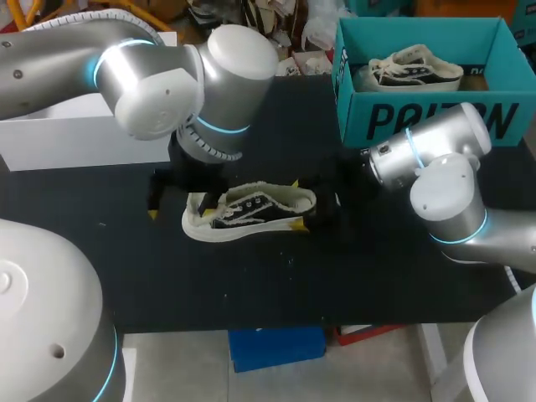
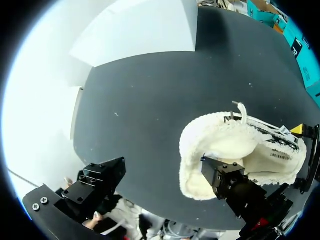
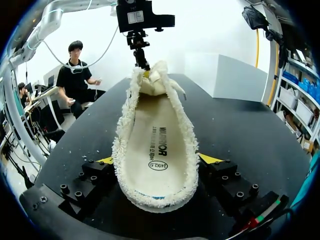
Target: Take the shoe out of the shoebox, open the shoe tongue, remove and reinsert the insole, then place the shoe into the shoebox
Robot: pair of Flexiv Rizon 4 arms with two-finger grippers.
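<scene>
A black and cream shoe with a fuzzy collar lies on its side in the middle of the black table. My right gripper holds its heel end, and in the right wrist view its fingers press both sides of the shoe. The printed insole shows inside. My left gripper is at the toe end, fingers spread wide. In the left wrist view one finger sits at the tongue of the shoe, while the other finger stands far off over bare table.
A teal shoebox stands at the back right with a second shoe in it. At the back left a white box sits close behind my left arm.
</scene>
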